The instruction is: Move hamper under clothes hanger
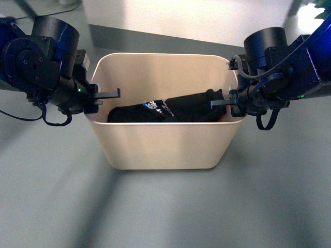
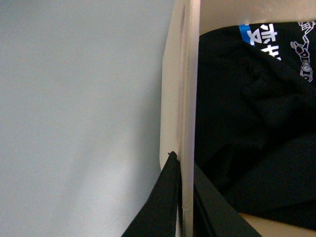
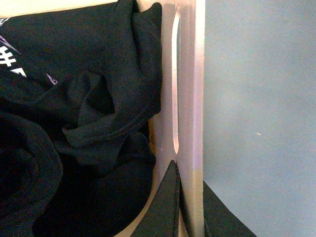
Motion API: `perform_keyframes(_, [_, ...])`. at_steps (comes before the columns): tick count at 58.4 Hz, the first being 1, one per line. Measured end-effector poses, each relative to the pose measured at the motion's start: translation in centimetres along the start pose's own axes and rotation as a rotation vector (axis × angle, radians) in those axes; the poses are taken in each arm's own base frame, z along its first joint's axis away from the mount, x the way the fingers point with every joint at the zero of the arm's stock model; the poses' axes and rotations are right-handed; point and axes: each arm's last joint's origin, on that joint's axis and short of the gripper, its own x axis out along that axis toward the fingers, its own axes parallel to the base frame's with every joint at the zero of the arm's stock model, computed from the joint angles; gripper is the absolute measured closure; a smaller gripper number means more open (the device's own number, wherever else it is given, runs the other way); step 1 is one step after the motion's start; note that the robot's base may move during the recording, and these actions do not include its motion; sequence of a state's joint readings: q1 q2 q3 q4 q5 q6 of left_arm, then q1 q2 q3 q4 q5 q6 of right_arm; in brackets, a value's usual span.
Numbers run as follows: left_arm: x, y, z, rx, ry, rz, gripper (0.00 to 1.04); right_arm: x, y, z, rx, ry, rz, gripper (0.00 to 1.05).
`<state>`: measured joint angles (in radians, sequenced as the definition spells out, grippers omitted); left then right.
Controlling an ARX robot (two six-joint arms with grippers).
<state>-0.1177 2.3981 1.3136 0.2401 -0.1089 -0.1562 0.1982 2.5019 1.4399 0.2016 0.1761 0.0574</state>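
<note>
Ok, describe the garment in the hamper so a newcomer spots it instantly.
Start at the beige hamper, its short sides clamped by the left gripper and right gripper. Inside lies a crumpled black garment, dark against the pale walls, with white and blue print.

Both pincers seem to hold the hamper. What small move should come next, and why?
Probably lift the hamper slightly and evenly. The left pincer and right pincer each clamp a short wall, so it looks ready to carry; the hanger is not in view.
</note>
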Motion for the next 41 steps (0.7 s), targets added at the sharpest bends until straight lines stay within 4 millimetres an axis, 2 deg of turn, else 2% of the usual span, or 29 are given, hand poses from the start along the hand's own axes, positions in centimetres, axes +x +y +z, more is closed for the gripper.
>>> perform_keyframes(7, [0.0, -0.4, 0.0, 0.006, -0.001, -0.01, 1.01, 0.0, -0.3, -0.1, 0.004, 0.004, -0.004, 1.02])
perform_keyframes(15, [-0.2, -1.6, -0.2, 0.026, 0.001, -0.039, 1.01, 0.3, -1.6, -0.1, 0.024, 0.008, -0.034, 1.02])
perform_keyframes(30, [0.0, 0.4, 0.1, -0.007, -0.003, 0.009, 1.01, -0.1, 0.6, -0.2, -0.01, 0.004, 0.012, 1.02])
perform_keyframes(41, [0.0, 0.3, 0.1, -0.006, -0.003, 0.008, 1.01, -0.1, 0.6, -0.2, -0.01, 0.004, 0.01, 1.02])
